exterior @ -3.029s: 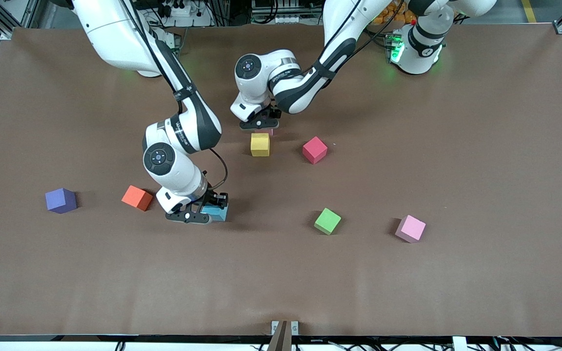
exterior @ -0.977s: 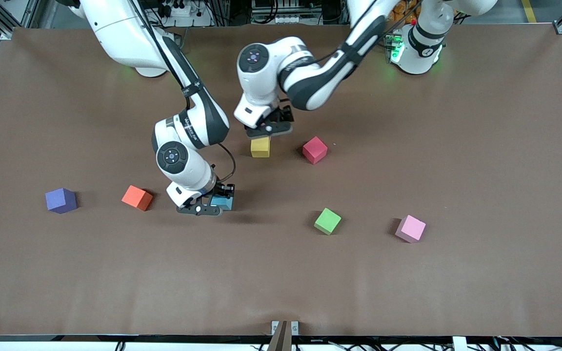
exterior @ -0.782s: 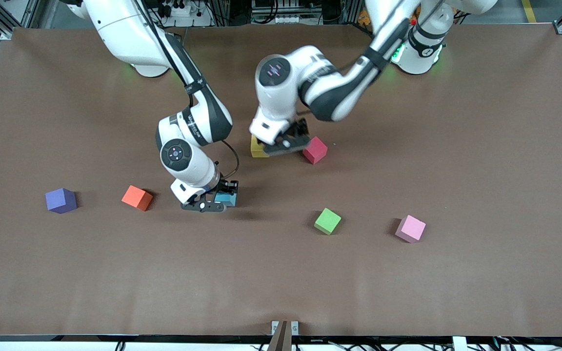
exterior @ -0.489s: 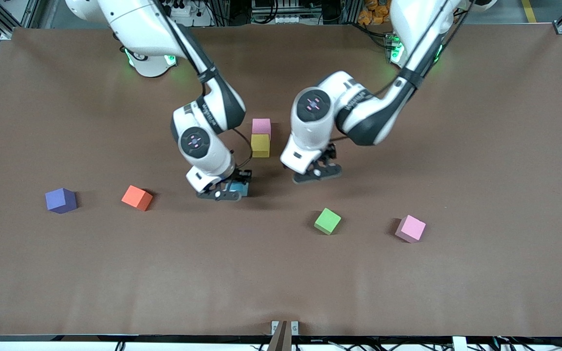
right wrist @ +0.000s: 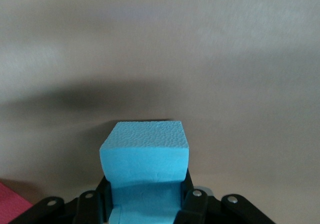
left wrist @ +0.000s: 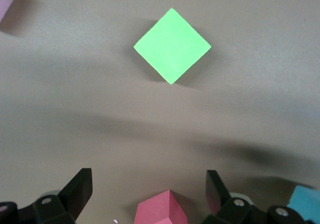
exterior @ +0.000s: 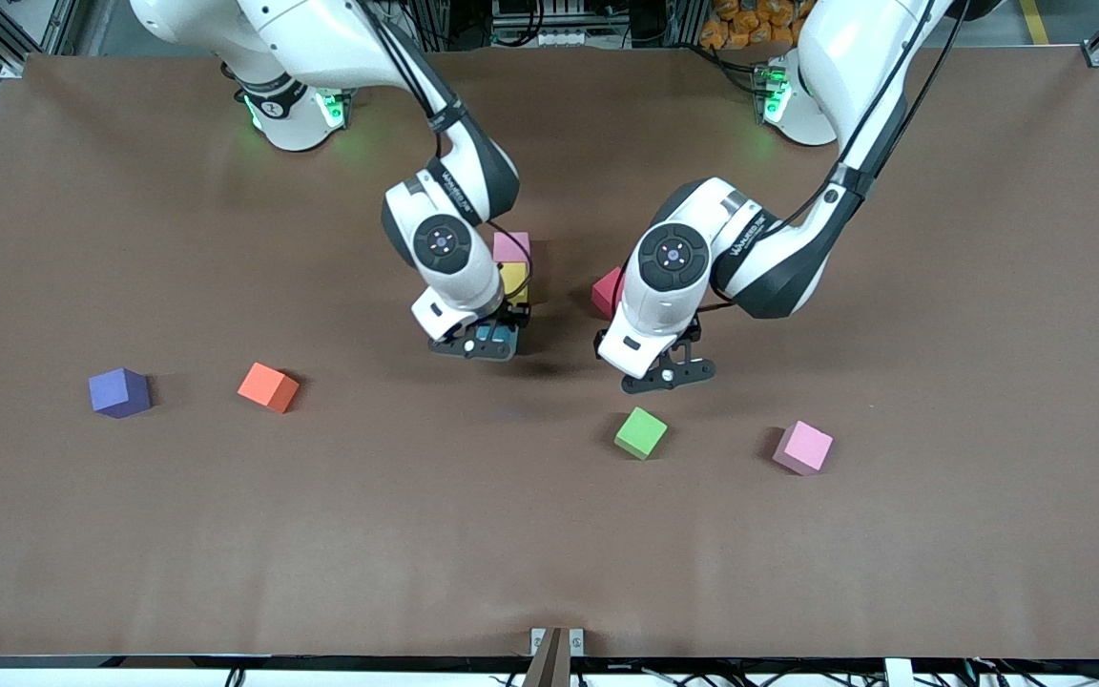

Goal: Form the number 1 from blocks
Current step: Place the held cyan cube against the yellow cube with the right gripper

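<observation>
eight cubes on the brown desk (exterior: 941,286), all matte foam-looking, equal size, sharp edges: two pink, one each of yellow, crimson, sky-blue, orange, green, purple. two white franka arms, each with a black two-finger gripper.

the first pink cube (exterior: 511,246) and the yellow cube (exterior: 514,280) sit touching in a short line mid-desk, pink farther from the front camera, yellow nearer. the crimson cube (exterior: 606,291) sits apart from them toward the left arm's end, partly hidden by the left arm's wrist. the second pink cube (exterior: 803,447) lies well apart, nearer the camera toward the left arm's end. the orange cube (exterior: 268,386) lies toward the right arm's end, the purple cube (exterior: 118,392) further that way. the green cube (exterior: 641,432) sits turned like a diamond.

right gripper (exterior: 481,343) has its jaws clamped on the sky-blue cube (right wrist: 145,156), over the desk just on the camera side of the yellow cube; the wrist view shows the cube's grainy top face and flat sides between the black fingers (right wrist: 192,204).

left gripper (exterior: 668,374) hangs over bare desk between the crimson cube and the green cube, jaws apart and holding nothing.

small lettering on both forearms, too small to read. green status lights at both bases.
</observation>
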